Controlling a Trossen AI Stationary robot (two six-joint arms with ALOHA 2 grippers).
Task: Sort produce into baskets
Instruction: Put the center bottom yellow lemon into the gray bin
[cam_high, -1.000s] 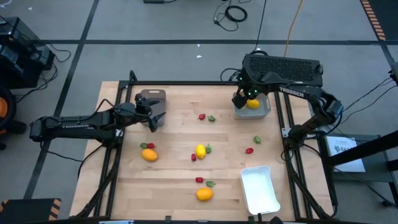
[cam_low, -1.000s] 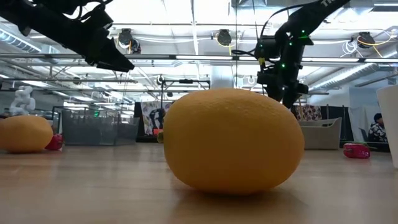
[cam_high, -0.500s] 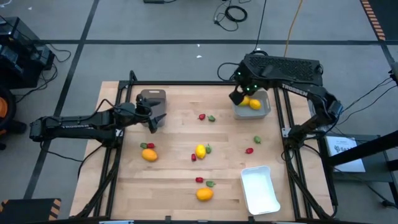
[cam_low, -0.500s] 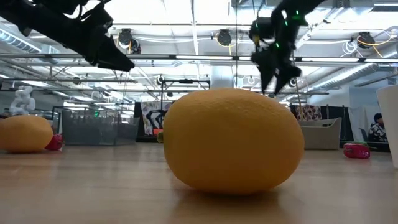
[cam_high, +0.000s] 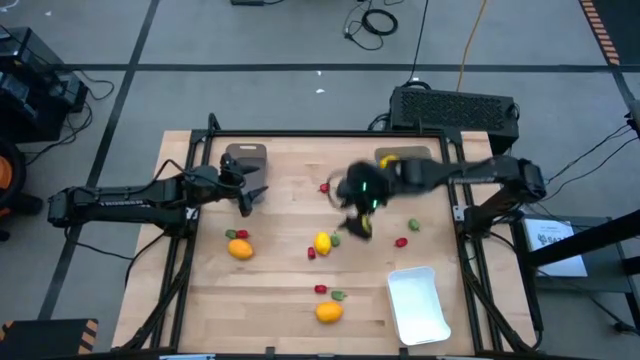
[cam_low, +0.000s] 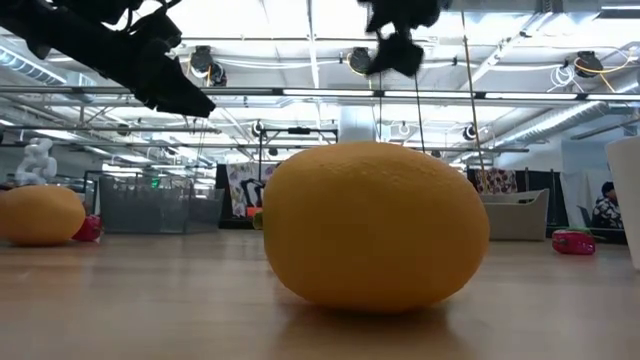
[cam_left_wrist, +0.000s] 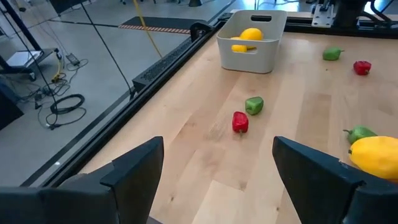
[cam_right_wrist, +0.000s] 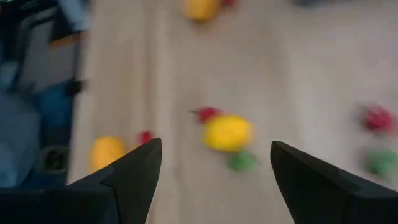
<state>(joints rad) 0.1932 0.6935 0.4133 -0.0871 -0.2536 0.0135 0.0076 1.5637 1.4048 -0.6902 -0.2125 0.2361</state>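
My right gripper (cam_high: 358, 218) hangs open and empty above the table's middle, just right of a yellow citrus (cam_high: 322, 242), which also shows in the right wrist view (cam_right_wrist: 227, 132). The light grey-blue basket (cam_high: 415, 178) at the far right holds yellow citrus (cam_high: 388, 158). My left gripper (cam_high: 247, 196) is open and empty beside the brown-grey basket (cam_high: 245, 158) at the far left. Orange citrus lie at the left (cam_high: 240, 249) and near the front edge (cam_high: 328, 312). The white basket (cam_high: 418, 303) stands at the near right. Tiny red (cam_high: 325, 187) and green (cam_high: 340, 189) pieces lie scattered on the table.
More red and green pieces lie at the right (cam_high: 401, 241) (cam_high: 413, 225), at the front (cam_high: 321, 289) and by the left orange (cam_high: 243, 234). A dark frame rail (cam_high: 300, 133) runs along the far edge. The front orange (cam_low: 375, 225) fills the low view.
My right gripper has risen from the grey-blue basket and swung fast toward the table's left and near edges, to above the table's middle by the yellow citrus. A yellow citrus stays in the grey-blue basket.
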